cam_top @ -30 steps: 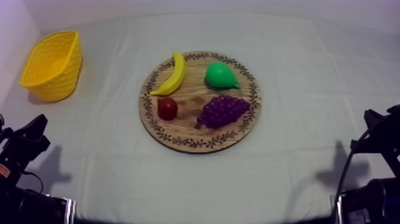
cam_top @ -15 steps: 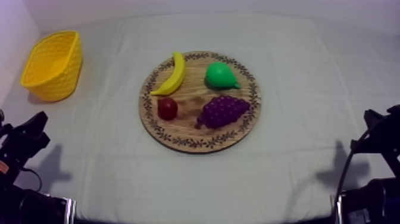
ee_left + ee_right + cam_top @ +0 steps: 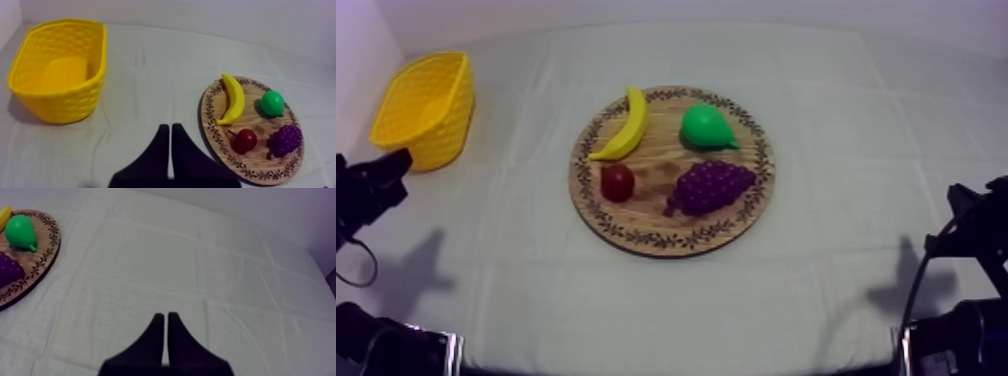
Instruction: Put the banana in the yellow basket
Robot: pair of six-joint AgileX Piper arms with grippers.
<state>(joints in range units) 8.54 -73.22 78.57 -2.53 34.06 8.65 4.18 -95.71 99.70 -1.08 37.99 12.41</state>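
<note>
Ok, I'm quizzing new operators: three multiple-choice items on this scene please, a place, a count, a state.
1. The banana lies: A on the wooden board; B in the yellow basket; C in the left gripper.
2. Fruits on the board: A two; B three; C four.
3. The left gripper is: A open; B shut on nothing; C holding the banana.
1 A, by the board's rim, basket empty; 2 C, banana, pear, grapes, small red fruit; 3 B, fingers together in a wedge.

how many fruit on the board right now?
4. On the wooden board: banana at the far left, pear far right, small red fruit near left, bunch of grapes near right. None looks hidden.
</note>
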